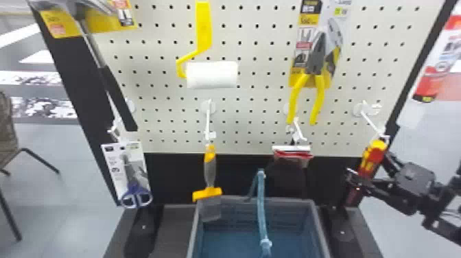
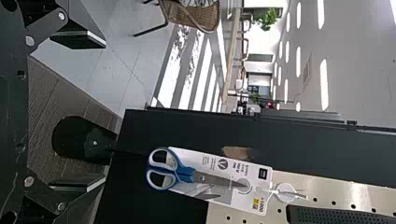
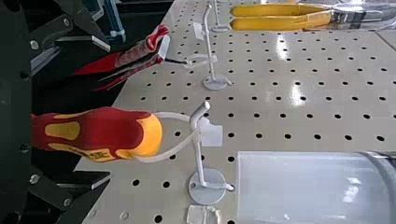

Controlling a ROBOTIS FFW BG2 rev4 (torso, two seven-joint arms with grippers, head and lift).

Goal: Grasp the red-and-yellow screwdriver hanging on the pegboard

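At the pegboard's lower right in the head view, my right gripper stands open around the red-and-yellow screwdriver, which hangs upright by a loop from a white hook. The right wrist view shows the handle of the screwdriver between the two spread fingers of my right gripper, with a gap on either side. Its loop is still over the hook, and the shaft end is hidden. My left gripper is open with nothing between its fingers, facing the blue-handled scissors.
Pliers, a paint roller, a scraper and a red-edged brush-like item hang left of the screwdriver. A hammer hangs far left. Below the board stands a grey-blue bin with a blue strap-like handle.
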